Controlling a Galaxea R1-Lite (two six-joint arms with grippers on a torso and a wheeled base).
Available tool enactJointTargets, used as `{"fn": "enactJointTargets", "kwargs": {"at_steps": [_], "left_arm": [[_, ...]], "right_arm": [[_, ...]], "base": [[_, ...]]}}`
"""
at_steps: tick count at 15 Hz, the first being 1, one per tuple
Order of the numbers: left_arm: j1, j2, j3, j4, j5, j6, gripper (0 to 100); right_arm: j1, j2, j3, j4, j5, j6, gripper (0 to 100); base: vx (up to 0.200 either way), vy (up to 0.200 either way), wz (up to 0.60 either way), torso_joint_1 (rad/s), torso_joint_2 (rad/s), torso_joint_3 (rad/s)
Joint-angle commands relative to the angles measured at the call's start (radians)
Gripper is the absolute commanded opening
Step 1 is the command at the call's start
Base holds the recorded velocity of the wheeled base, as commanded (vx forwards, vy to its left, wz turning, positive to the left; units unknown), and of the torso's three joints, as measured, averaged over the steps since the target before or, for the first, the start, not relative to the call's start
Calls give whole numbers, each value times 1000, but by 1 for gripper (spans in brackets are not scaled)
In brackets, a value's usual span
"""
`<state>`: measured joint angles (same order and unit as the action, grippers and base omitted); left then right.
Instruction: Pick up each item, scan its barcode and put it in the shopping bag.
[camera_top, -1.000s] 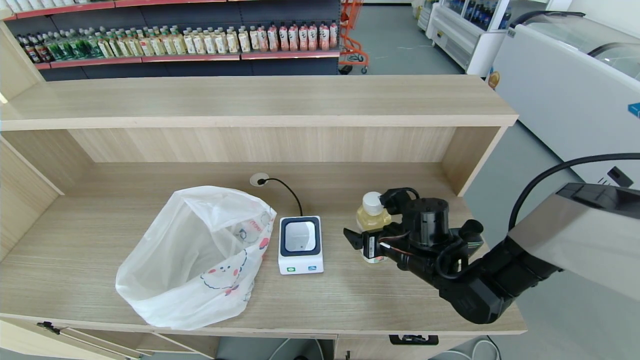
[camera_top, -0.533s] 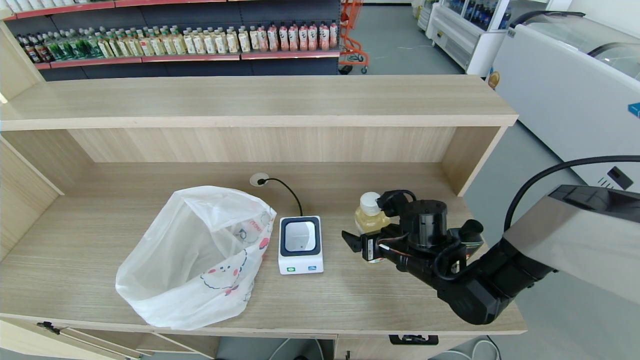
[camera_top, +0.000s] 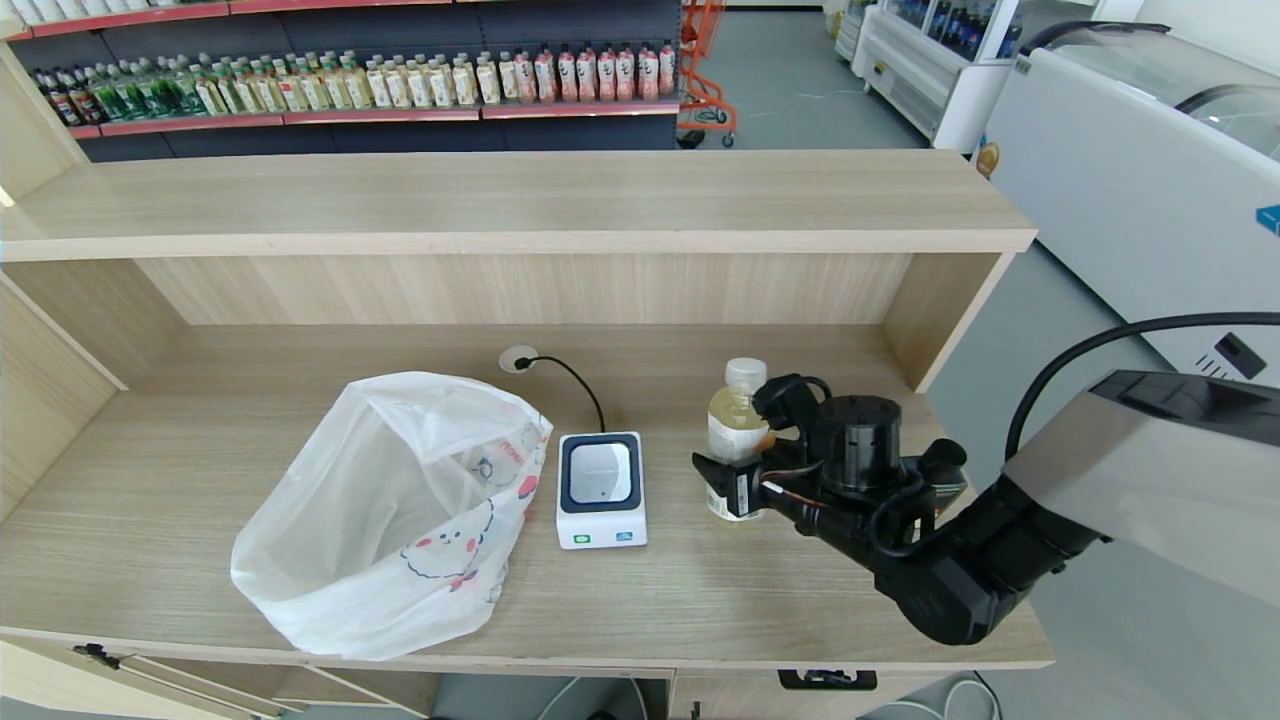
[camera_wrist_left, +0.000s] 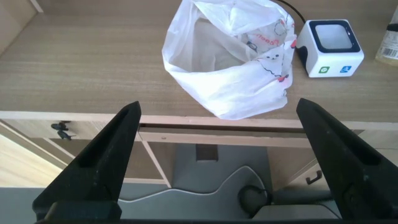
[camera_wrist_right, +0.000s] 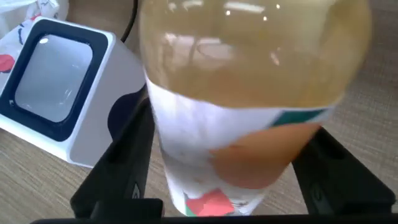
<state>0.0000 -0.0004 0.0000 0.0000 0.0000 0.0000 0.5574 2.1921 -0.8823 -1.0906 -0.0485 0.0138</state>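
A clear bottle (camera_top: 733, 418) of pale yellow drink with a white cap stands nearly upright on the counter, right of the scanner (camera_top: 600, 488). My right gripper (camera_top: 742, 447) is closing around the bottle's lower half. In the right wrist view the bottle (camera_wrist_right: 249, 106) has black fingers (camera_wrist_right: 121, 180) on either side, with the scanner (camera_wrist_right: 53, 93) beside it. The white shopping bag (camera_top: 400, 510) lies open left of the scanner. My left gripper (camera_wrist_left: 219, 106) hangs open in front of the counter edge, facing the bag (camera_wrist_left: 230, 68).
A black cable (camera_top: 575, 380) runs from the scanner to a hole in the counter. A raised wooden shelf (camera_top: 520, 200) backs the counter, with side walls left and right. Bare counter (camera_top: 700, 590) lies in front of the scanner.
The bottle was leaning in the right gripper; it now stands straighter, its cap higher and farther back. The gripper barely shifted. Bag and scanner have not moved.
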Motion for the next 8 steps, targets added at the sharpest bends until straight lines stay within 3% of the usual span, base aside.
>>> {"fn": "enactJointTargets", "kwargs": {"at_steps": [1,8], "left_arm": [[0,0,0,0,0,0,100],[0,0,0,0,0,0,100]], "right_arm": [[-16,-5,5,-14,35,-34,0],[-25,-68,48,-60,58,-12,0]], "base": [[0,0,0,0,0,0],[0,0,0,0,0,0]]}}
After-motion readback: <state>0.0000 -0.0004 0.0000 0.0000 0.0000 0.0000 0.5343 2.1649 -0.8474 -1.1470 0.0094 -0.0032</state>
